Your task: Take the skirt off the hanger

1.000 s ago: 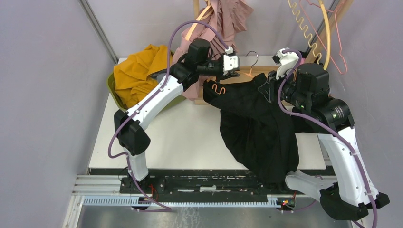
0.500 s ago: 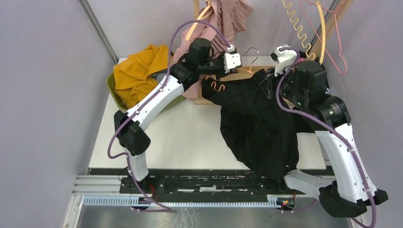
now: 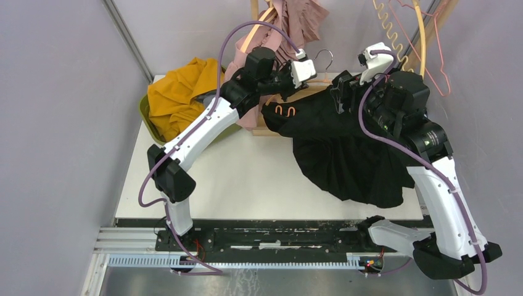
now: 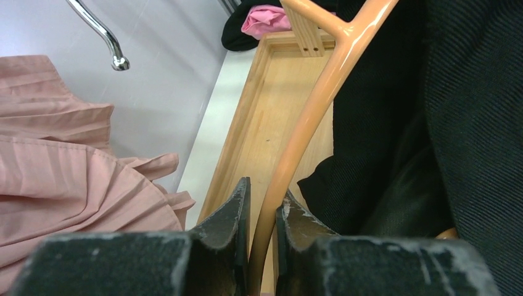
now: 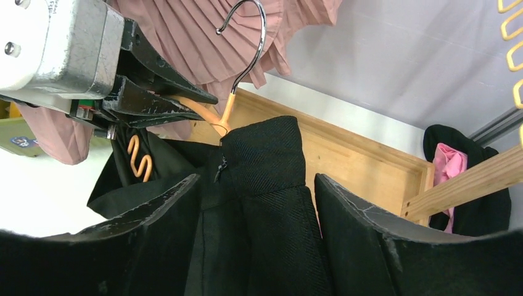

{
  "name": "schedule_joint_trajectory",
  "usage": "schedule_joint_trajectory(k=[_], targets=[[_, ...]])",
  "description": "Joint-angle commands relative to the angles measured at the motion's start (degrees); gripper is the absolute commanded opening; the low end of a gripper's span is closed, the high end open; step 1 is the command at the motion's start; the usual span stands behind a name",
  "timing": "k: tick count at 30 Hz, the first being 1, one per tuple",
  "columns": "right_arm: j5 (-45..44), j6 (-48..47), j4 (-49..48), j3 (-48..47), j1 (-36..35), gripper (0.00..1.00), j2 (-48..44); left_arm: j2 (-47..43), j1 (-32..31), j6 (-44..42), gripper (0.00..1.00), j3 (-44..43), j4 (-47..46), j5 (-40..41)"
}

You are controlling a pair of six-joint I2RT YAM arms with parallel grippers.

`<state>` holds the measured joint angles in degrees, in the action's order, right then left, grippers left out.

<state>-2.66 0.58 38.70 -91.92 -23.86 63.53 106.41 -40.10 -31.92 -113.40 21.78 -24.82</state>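
Both arms have lifted the skirt (image 3: 345, 148) off the near edge, the left gripper (image 4: 262, 209) clamped on the hanger (image 4: 308, 117) and the right gripper (image 5: 256, 185) wide around the waistband, which may snag if pulled askew.

No text, label, brand or number can be read in any view.

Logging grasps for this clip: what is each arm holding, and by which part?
Left gripper clamps the hanger by its orange arm. Right gripper straddles the black skirt waistband; whether it grips is unclear.
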Motion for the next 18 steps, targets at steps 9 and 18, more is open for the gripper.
schedule_joint_trajectory(k=[9,18], targets=[[2.56,-2.52,3.39,-7.28,-1.69,0.75,0.66,-2.41,1.42,10.66,0.03,-3.63,-9.92,9.9],[-0.33,-4.74,3.52,-9.42,-1.93,0.75,0.7,-3.45,1.46,10.64,0.03,-3.39,-10.44,10.63]])
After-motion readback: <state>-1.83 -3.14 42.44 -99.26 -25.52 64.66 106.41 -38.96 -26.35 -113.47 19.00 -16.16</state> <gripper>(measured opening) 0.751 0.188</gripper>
